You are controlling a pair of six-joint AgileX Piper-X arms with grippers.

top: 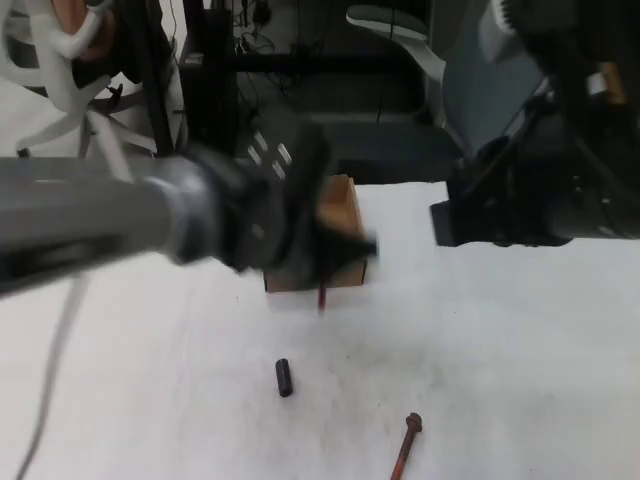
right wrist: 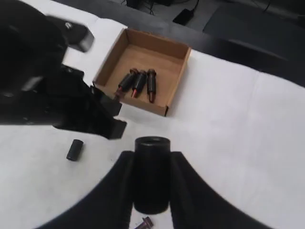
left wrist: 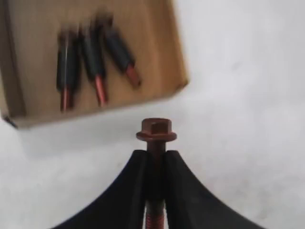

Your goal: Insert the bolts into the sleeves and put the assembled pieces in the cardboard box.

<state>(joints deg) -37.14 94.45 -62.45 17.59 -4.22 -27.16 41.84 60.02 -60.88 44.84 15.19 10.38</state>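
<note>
White desk (top: 520, 350). Left claw (left wrist: 156, 155) clamped on bolt (left wrist: 156, 130); right claw (right wrist: 151, 155) clamped on sleeve (right wrist: 151, 179). Cardboard box (right wrist: 178, 78) ahead of both claws, three assembled pieces (right wrist: 138, 82) inside. Step: insertion pending. Next: align bolt with sleeve bore.

high: rear, facing forward-down, far | wrists: close above bench (top: 500, 350) | shared: cardboard box (right wrist: 157, 57), likely all three

The cardboard box (right wrist: 164, 59) is tan brown; the bolt (left wrist: 156, 131) coppery red; the sleeve (right wrist: 151, 181) black; the bench (top: 500, 350) white.
</note>
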